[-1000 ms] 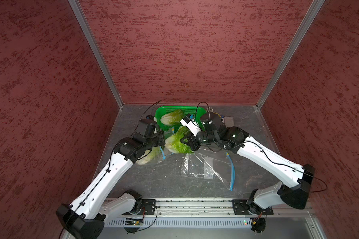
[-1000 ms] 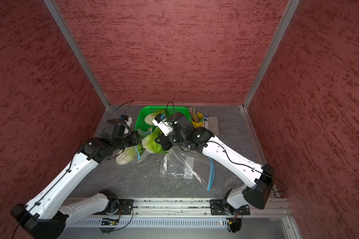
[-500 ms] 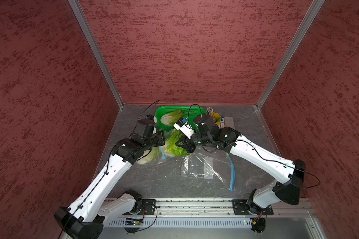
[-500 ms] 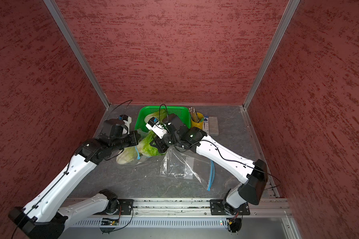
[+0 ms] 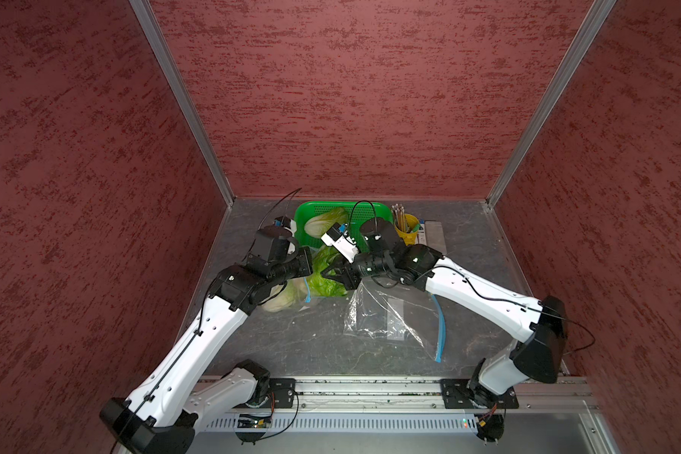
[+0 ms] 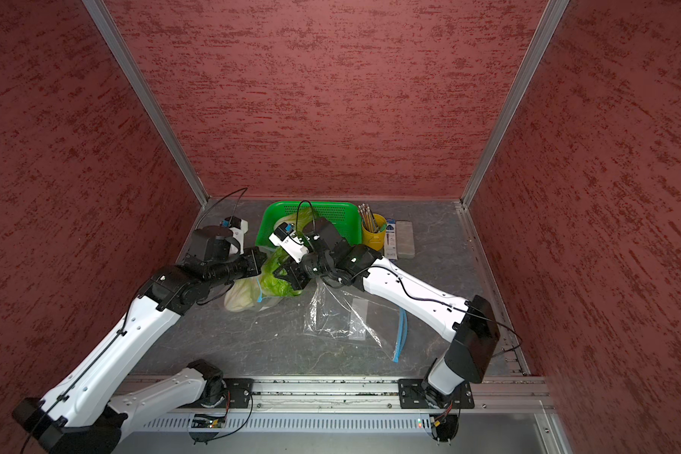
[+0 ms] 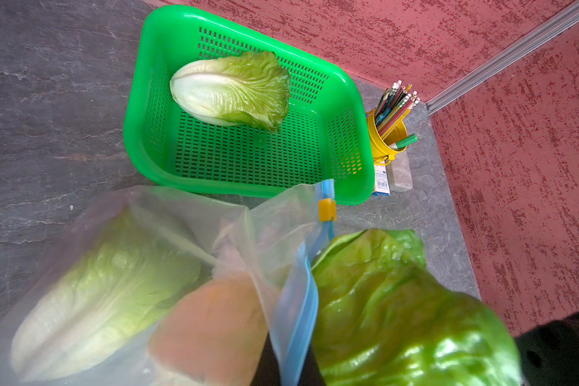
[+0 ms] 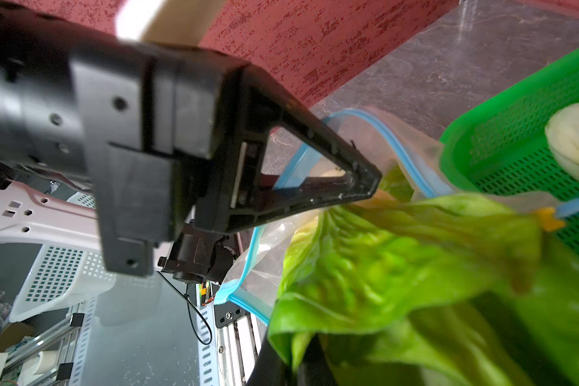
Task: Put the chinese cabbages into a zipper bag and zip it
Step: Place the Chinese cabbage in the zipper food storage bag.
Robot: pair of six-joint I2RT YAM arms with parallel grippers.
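Left claw (image 5: 305,262) is pressed together on the blue zip rim of the open bag (image 7: 274,227), holding its mouth toward the right claw (image 5: 337,275), which pinches the held cabbage (image 7: 398,317). That head sits right at the mouth, between the two claws, its long axis seemingly aimed into the bag. Whether it has passed the rim I cannot tell.

Three cabbages:
- the held one
- the bagged cabbage (image 7: 104,290)
- the basket cabbage (image 7: 231,90) in the green basket (image 7: 248,187)

Two bags; the spare bag (image 5: 390,314) lies flat on the counter (image 5: 311,346)
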